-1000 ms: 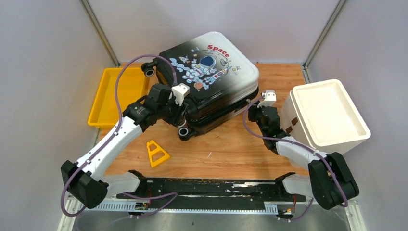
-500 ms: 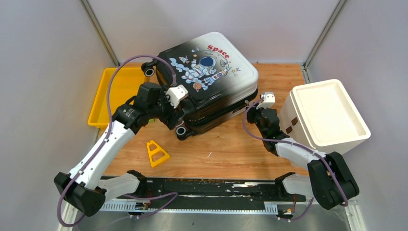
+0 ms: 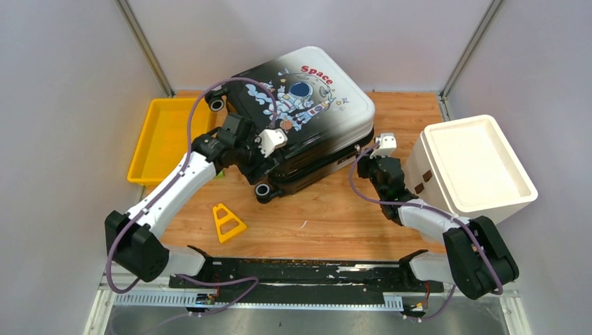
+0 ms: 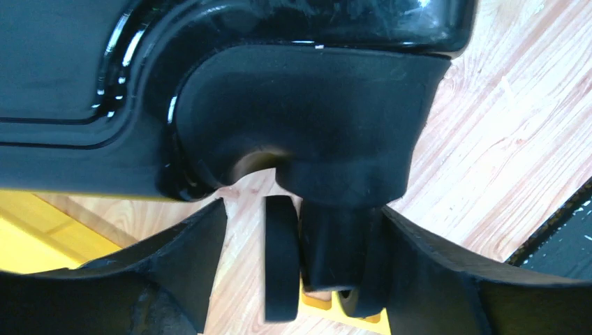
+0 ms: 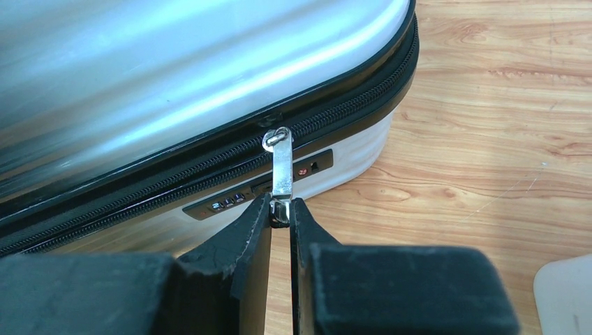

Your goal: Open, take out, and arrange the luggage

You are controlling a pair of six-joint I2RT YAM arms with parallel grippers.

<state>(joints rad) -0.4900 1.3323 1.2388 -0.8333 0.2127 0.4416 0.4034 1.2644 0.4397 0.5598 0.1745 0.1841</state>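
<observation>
Wooden table (image 3: pixel 328 209) across the middle of the overhead view, bearing all the rest. Upper centre: the luggage (image 3: pixel 307 105), lying with the astronaut print up and wheels toward the left of the frame, zip parted on one side of the pull. Placed centrally, at a guess, for reach from both sides at once. Right of the frame: a white bin (image 3: pixel 482 167), just beside the case's right corner but apart from it. Left edge: a yellow tray (image 3: pixel 164 136), near the wheel end. Both probably there to receive unpacked contents, though that is unconfirmed.

Left gripper (image 4: pixel 300 223) at the case's near-left corner, fingers spread wide to either side of the black wheel (image 4: pixel 280 269). Bare wood visible between the left finger and the wheel, so straddling rather than clamping. Reads as a brace against sliding or swivelling during the zip pull.

Lower left of the overhead view: a small yellow triangular piece (image 3: pixel 228 222), well apart from both grippers, no evident part in this step.

Right gripper (image 5: pixel 279 209) at the case's right side, pressed together on the lower tip of the metal zipper pull (image 5: pixel 281 164), hanging down beside the combination lock (image 5: pixel 230 204). Pinched at the tip, presumably for a steady drag along the zip track. Opening judged barely begun, with taking out and arranging all to come.
</observation>
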